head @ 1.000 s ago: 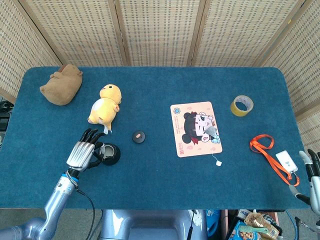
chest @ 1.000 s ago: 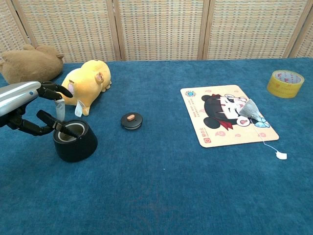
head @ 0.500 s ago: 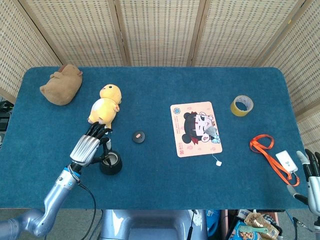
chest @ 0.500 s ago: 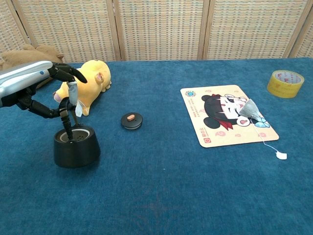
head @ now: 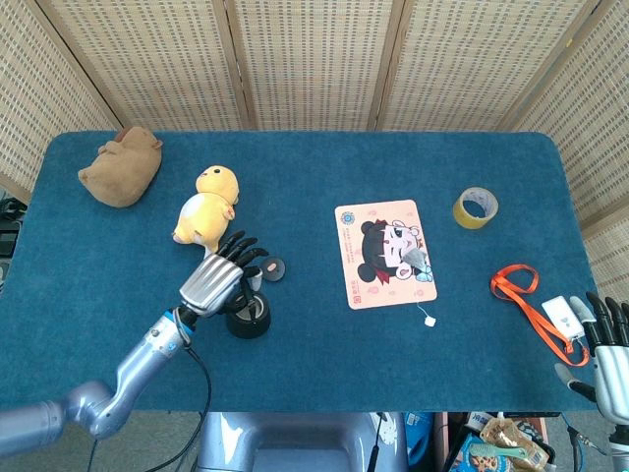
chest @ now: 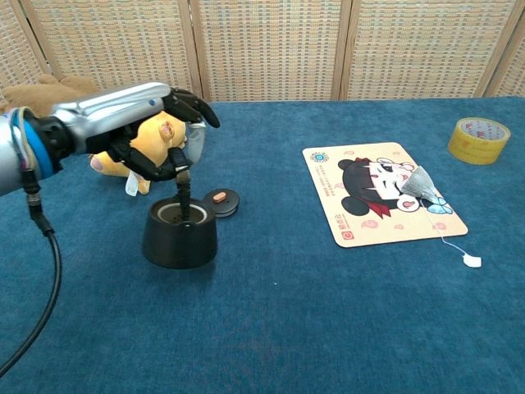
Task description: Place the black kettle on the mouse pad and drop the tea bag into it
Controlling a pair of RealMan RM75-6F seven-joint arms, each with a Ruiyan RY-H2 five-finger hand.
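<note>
The black kettle [head: 250, 316] [chest: 180, 235], lidless and upright, is at the front left of the blue table. My left hand [head: 218, 276] [chest: 162, 133] is right above it and grips its thin upright handle, fingers closed above the opening. Just behind the kettle lies its round lid [head: 272, 267] [chest: 221, 202]. To the right, the cartoon mouse pad [head: 381, 254] [chest: 369, 201] carries the grey tea bag [head: 417, 259] [chest: 420, 184], whose string and tag trail off the pad's front edge. My right hand [head: 603, 349] hangs off the table's front right corner, fingers spread, holding nothing.
A yellow plush [head: 206, 206] [chest: 149, 138] lies just behind my left hand, and a brown plush [head: 123, 165] sits at the back left. A yellow tape roll [head: 476, 207] [chest: 478, 140] is at the right. An orange lanyard [head: 531, 295] with a white device [head: 564, 316] lies near my right hand.
My left hand has carried the kettle by its handle to the right, from near the table's left front to just in front of the lid. The right hand has shifted slightly.
</note>
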